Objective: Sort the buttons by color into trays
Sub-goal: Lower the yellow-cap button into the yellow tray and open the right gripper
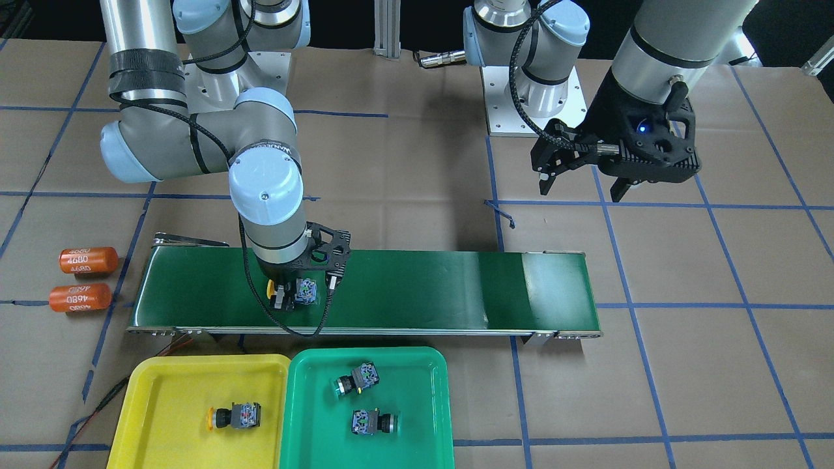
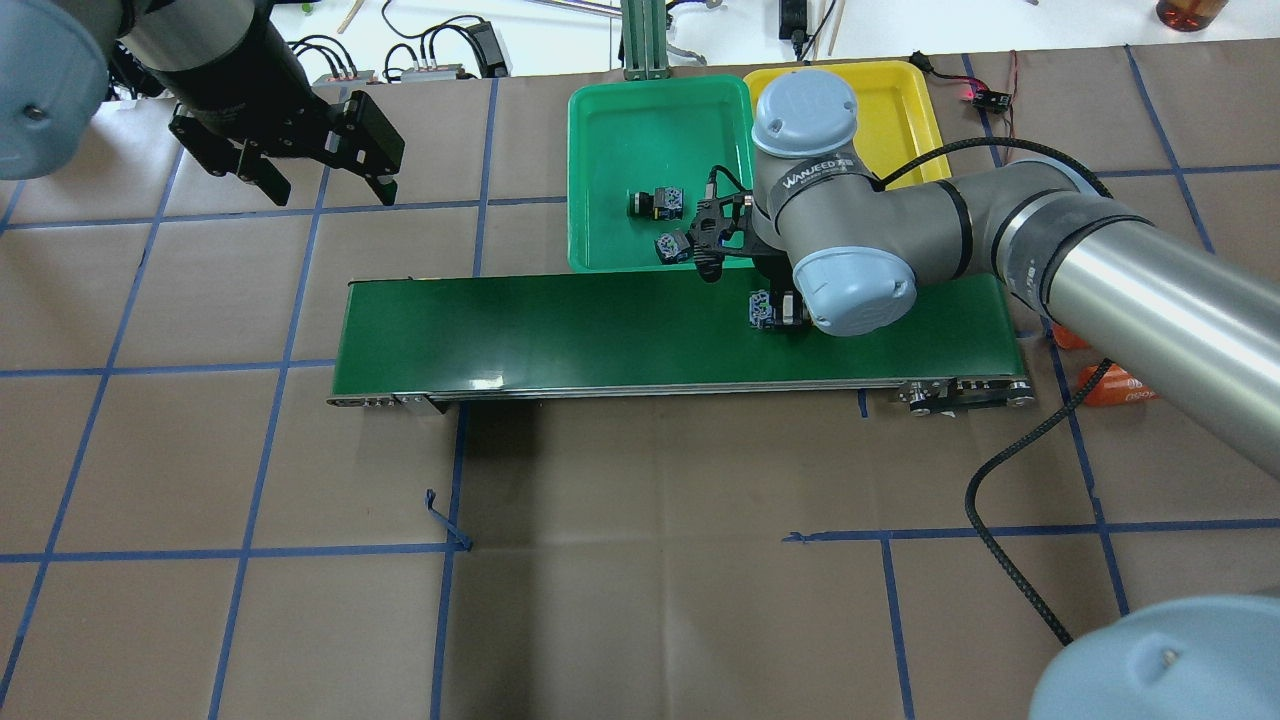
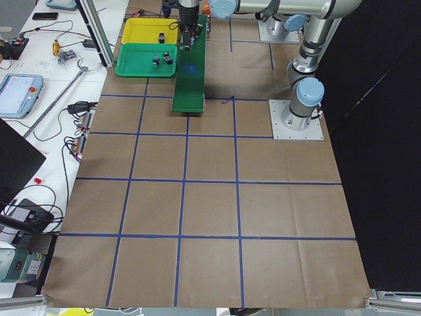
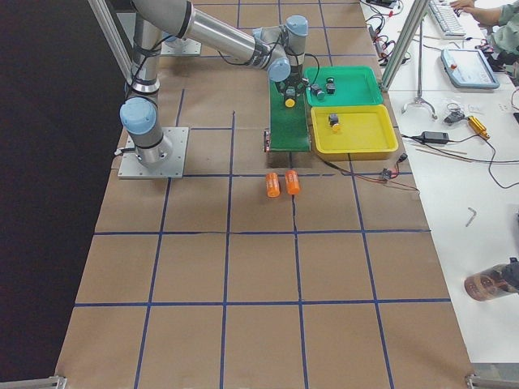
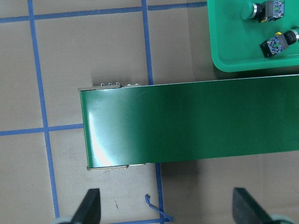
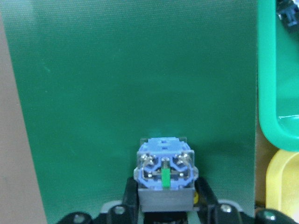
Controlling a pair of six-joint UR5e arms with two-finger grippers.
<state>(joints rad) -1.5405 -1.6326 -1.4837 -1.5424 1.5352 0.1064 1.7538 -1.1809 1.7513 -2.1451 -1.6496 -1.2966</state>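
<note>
My right gripper (image 1: 288, 298) is down on the dark-green conveyor belt (image 1: 423, 286), shut on a yellow-capped button (image 1: 296, 291). In the right wrist view the button's blue-grey block body (image 6: 164, 175) sits between the fingers. A second yellow-capped button (image 1: 234, 417) lies in the yellow tray (image 1: 156, 384). Two green-capped buttons (image 1: 356, 381) (image 1: 373, 422) lie in the green tray (image 1: 423, 391). My left gripper (image 1: 580, 192) hangs open and empty above the brown table, beyond the belt's other end. Its fingers (image 5: 88, 207) stand wide apart.
Two orange cylinders printed "4680" (image 1: 88, 260) (image 1: 79, 298) lie on the table beside the belt end near my right arm. The two trays stand side by side against the belt's far edge. A black cable (image 2: 1010, 500) trails from my right arm.
</note>
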